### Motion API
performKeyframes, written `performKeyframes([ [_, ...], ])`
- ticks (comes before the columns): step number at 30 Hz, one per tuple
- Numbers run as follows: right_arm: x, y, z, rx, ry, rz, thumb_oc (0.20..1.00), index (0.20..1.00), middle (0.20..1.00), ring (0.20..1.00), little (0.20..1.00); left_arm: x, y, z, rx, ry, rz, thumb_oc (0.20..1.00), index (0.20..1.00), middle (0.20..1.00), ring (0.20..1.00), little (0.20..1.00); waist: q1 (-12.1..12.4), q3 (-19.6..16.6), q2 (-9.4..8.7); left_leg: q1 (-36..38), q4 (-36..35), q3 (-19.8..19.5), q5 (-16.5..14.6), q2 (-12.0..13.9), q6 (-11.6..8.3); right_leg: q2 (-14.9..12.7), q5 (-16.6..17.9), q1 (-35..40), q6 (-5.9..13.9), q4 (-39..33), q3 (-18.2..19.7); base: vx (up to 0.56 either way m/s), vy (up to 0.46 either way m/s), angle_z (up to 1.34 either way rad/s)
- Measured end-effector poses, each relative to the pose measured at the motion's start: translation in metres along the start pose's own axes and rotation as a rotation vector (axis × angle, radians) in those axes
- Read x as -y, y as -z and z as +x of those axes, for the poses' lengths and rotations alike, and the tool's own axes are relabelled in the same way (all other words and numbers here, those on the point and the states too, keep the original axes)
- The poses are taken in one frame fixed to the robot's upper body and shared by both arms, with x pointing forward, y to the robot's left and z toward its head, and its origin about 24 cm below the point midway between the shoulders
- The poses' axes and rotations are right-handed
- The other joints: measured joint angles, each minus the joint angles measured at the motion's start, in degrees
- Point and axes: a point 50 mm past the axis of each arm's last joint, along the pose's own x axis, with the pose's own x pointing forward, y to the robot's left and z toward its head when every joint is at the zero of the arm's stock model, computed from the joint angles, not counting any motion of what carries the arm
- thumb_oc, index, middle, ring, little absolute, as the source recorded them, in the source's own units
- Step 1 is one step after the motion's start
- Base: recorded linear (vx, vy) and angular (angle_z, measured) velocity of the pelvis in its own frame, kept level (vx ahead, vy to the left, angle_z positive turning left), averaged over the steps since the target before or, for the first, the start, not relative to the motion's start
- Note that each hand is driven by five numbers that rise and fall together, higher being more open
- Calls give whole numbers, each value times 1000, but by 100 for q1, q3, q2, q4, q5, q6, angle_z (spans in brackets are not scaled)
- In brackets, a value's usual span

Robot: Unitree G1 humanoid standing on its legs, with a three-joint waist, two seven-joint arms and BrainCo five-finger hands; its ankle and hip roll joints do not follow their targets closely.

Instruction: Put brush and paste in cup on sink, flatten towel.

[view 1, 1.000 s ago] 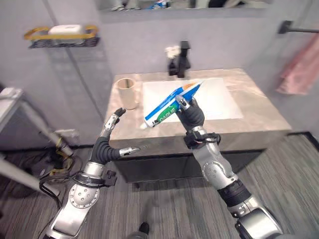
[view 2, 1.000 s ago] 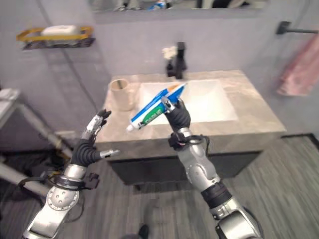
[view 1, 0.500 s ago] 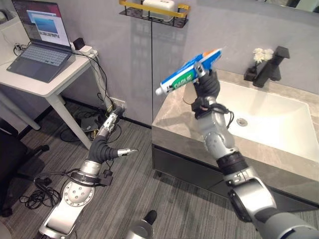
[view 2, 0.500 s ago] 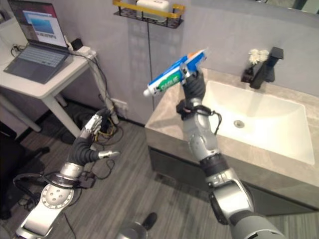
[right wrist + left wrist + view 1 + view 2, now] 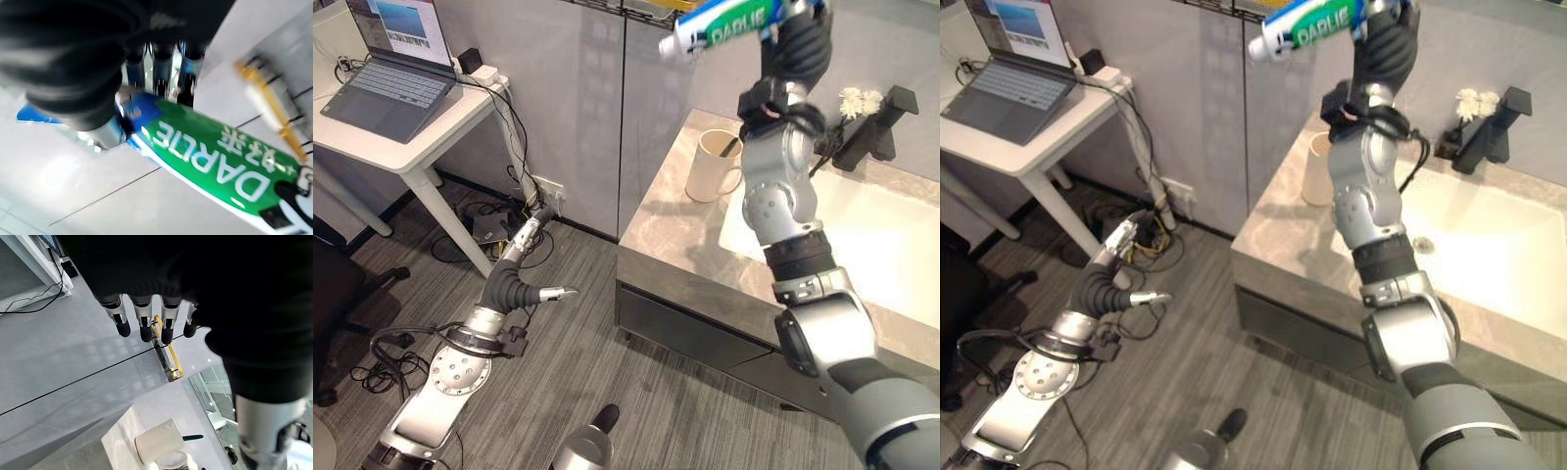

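My right hand (image 5: pixel 799 47) is raised high in front of the wall, shut on a green, white and blue toothpaste tube (image 5: pixel 722 23) that lies almost level, cap end toward the left. The right wrist view shows the tube (image 5: pixel 215 169) gripped between thumb and fingers. Below the hand, a cream cup (image 5: pixel 713 164) stands on the stone counter's left end, with a dark green brush handle (image 5: pixel 192 436) sticking out of it. My left hand (image 5: pixel 515 283) is held out level, a little above counter height, over the floor to the left of the cabinet, open, holding nothing.
A white basin (image 5: pixel 886 235) is set in the counter (image 5: pixel 671 245), with a black faucet (image 5: pixel 879 125) and small white flowers behind it. A white desk (image 5: pixel 406 132) with a laptop (image 5: pixel 393 83) stands at the left, cables beneath it. A gold-railed wall rack (image 5: pixel 168 358) hangs above the cup.
The camera has swung, so the whole scene has shifted. My right hand has lifted the tube higher, above the cup, which now shows beside the arm. The left hand keeps its open pose.
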Motion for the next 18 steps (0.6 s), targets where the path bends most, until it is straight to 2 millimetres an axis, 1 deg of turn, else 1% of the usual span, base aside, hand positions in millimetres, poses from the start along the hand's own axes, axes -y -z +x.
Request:
performKeyframes([
  [1,-1,2,-1,-4,-8,-21,200,200,200,200,200,0,0,0,2,1,-1,1000,1000,1000,1000,1000,-10,0,0,3,-1,-4,-64,5,-14,8,-6,4,8,-1,11,0,0,0],
  [3,0,12,-3,-33,-25,-102,200,200,200,200,200,1,0,0,3,6,-3,1000,1000,1000,1000,1000,-3,5,-19,4,-1,2,-60,6,-9,9,-5,-3,8,-4,26,-11,7,-2],
  [4,2,21,-6,-67,-31,-156,200,200,200,200,200,1,0,0,3,12,-2,1000,1000,1000,1000,1000,-7,6,-20,-1,-1,3,-47,6,9,8,-5,-10,8,-2,29,0,0,0],
  [5,7,31,-8,-107,-31,-215,200,200,200,200,200,1,0,0,2,19,2,1000,1000,1000,1000,1000,-3,7,-19,-12,0,2,-47,6,10,7,-5,-19,8,-2,29,0,0,0],
  [7,16,42,-13,-162,-17,-281,200,200,200,200,200,3,0,-1,-1,40,6,1000,1000,1000,1000,1000,28,6,-20,-73,0,-1,-44,6,12,7,-5,-81,8,-4,28,-96,60,1],
  [9,23,48,-16,-195,-3,-320,200,200,200,200,200,6,1,-2,-8,69,13,1000,1000,1000,1000,1000,69,17,-11,-171,4,3,15,-2,74,8,31,-199,-8,11,29,-49,32,0],
  [10,31,54,-18,-226,18,-357,200,200,200,200,200,6,1,-2,-8,71,13,1000,1000,1000,1000,1000,83,110,91,-199,4,3,33,-15,90,-10,43,-211,3,3,27,61,-41,1],
  [11,38,58,-20,-246,39,-377,200,200,200,200,200,6,1,-2,-7,71,14,1000,1000,1000,1000,1000,92,121,108,-199,3,-1,32,-32,89,-27,41,-210,5,-3,26,-11,21,3],
  [14,57,62,-21,-292,94,-442,200,200,200,200,200,6,0,0,-2,70,15,1000,1000,1000,1000,1000,112,134,126,-198,1,-15,-5,-47,64,-51,11,-189,43,7,20,51,-35,5],
  [16,65,58,-19,-288,116,-463,200,200,200,200,200,6,-1,1,5,71,17,1000,1000,1000,1000,1000,114,140,136,-221,2,-8,-3,-57,66,-45,-7,-210,68,-36,31,3,7,5],
  [18,72,50,-15,-267,134,-476,200,200,200,200,200,5,-1,2,8,71,18,1000,1000,1000,1000,1000,112,151,154,-231,3,-19,-2,-63,68,-51,-10,-218,71,-35,27,0,0,0],
])
